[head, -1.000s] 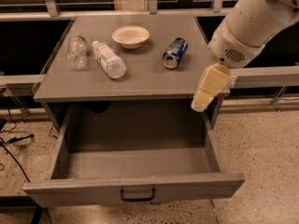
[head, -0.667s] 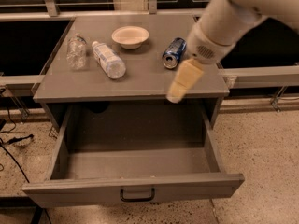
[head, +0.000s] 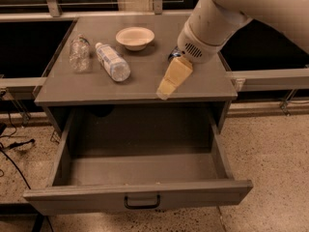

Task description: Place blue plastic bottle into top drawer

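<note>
The blue plastic bottle (head: 112, 62) lies on its side on the grey tabletop at the left, white cap pointing to the back. The top drawer (head: 140, 195) stands pulled fully open below the tabletop, with a black handle at the centre of its front panel and nothing in it. My gripper (head: 164, 90) hangs from the big white arm over the front of the tabletop, right of the middle. It is well to the right of the bottle, apart from it, and holds nothing.
A wrinkled clear bottle (head: 79, 53) lies left of the labelled one. A white bowl (head: 135, 36) stands at the back middle. A blue soda can (head: 174, 56) is mostly hidden behind my arm. Cables lie on the floor at left.
My arm has swung left, from beside the table's right edge to over the tabletop's front, closer to the bottle. The objects and the drawer have not moved.
</note>
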`<action>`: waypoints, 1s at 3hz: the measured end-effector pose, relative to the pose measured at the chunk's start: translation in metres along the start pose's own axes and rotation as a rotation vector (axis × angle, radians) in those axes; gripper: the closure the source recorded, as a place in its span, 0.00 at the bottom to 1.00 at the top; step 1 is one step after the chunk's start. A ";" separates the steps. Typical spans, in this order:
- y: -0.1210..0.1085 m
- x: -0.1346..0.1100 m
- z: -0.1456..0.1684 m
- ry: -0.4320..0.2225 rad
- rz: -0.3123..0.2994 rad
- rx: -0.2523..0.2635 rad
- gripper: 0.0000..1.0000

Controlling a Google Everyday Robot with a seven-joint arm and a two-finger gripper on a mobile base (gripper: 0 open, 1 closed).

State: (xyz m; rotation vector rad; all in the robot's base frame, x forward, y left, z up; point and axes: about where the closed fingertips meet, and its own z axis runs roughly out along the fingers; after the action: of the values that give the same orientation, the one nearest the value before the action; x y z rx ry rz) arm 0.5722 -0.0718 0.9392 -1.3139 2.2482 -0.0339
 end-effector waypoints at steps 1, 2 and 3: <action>0.001 0.001 0.001 0.001 0.016 0.004 0.00; 0.012 -0.017 0.027 -0.046 0.023 -0.016 0.00; 0.020 -0.046 0.051 -0.109 0.014 -0.019 0.00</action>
State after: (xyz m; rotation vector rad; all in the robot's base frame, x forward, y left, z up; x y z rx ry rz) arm 0.5972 -0.0116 0.9096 -1.2782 2.1706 0.0637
